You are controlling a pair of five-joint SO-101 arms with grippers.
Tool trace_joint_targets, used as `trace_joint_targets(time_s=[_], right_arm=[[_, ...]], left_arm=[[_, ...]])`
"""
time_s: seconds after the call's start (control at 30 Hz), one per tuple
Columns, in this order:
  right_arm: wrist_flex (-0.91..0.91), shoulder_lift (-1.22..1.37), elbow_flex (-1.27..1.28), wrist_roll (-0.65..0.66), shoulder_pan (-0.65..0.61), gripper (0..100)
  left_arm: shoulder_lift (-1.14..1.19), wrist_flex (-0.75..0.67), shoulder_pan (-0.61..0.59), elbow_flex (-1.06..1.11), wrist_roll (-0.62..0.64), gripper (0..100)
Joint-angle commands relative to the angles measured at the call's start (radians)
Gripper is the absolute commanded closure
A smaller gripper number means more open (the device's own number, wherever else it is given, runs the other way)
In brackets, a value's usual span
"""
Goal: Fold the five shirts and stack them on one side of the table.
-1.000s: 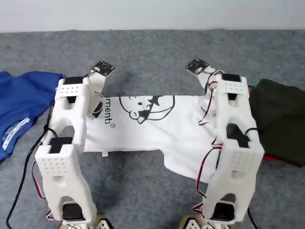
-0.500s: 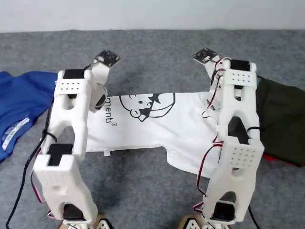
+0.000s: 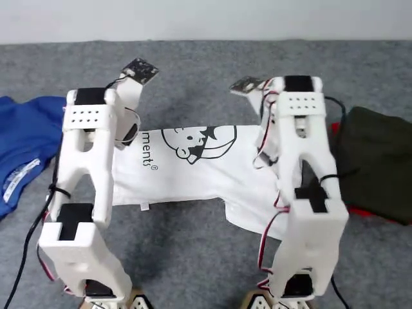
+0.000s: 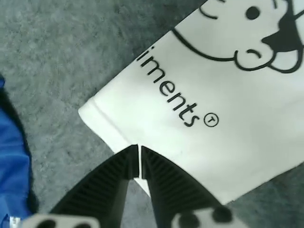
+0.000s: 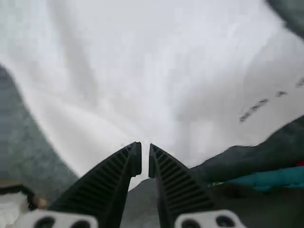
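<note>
White shirt (image 3: 193,167) lies flat at mid-table, print side up, narrowed to a long band. One loose flap sticks out of the band beside the right arm. The shirt spans the gap between the two sets of jaws.

Left gripper (image 4: 139,154): jaws together, a hairline slit between the tips, nothing visibly pinched. The tips sit over the shirt's end edge, close to its corner, and the printed lettering runs just ahead of them. Whether the tips touch the cloth cannot be told.

Right gripper (image 5: 145,159): jaws together likewise, holding nothing. White cloth spreads ahead of the tips, and its edge runs close by them.

Blue shirt (image 3: 26,148) lies unfolded outboard of the left jaws, near the white shirt but apart from it. Dark shirt (image 3: 376,161) lies outboard of the right jaws, resting on a red shirt (image 3: 360,211). The table (image 3: 193,71) has a grey felt cover.

Step in hand, as judged: folding the white shirt, with the lengthwise fold made and the crosswise fold not yet done. The dark pile appears to be the stacking side.

Next move calls for this: part both jaws, lower them onto the shirt's edge, pinch every layer, then carry one end over the other. Tuck the loose flap in first, or the fold is likely to come out uneven.
</note>
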Motion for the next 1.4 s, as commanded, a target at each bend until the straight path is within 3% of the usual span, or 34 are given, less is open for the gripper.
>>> trace_joint_targets(time_s=[0.0,0.13,0.33,0.57,0.8,0.97,1.37], right_arm=[[0.042,-0.209,0.11,-0.011,0.004,95.7],[0.042,-0.417,0.204,-0.003,0.108,95.6],[0.041,-0.633,0.282,0.06,0.363,95.5],[0.039,-0.7,0.325,0.117,0.641,95.5],[0.041,-0.704,0.327,0.115,0.769,95.5],[0.041,-0.705,0.325,0.114,0.828,95.5],[0.042,-0.771,0.339,0.114,0.888,95.5]], left_arm=[[-0.068,0.046,0.028,-0.047,0.012,98],[-0.068,0.097,0.132,-0.077,0.011,98],[-0.063,0.114,0.319,-0.151,0.012,98],[-0.054,0.104,0.626,-0.151,0.014,97],[0.077,0.1,0.838,-0.16,0.054,87],[0.157,0.091,0.913,-0.223,0.052,85],[0.359,0.02,0.913,-0.306,0.051,83]])
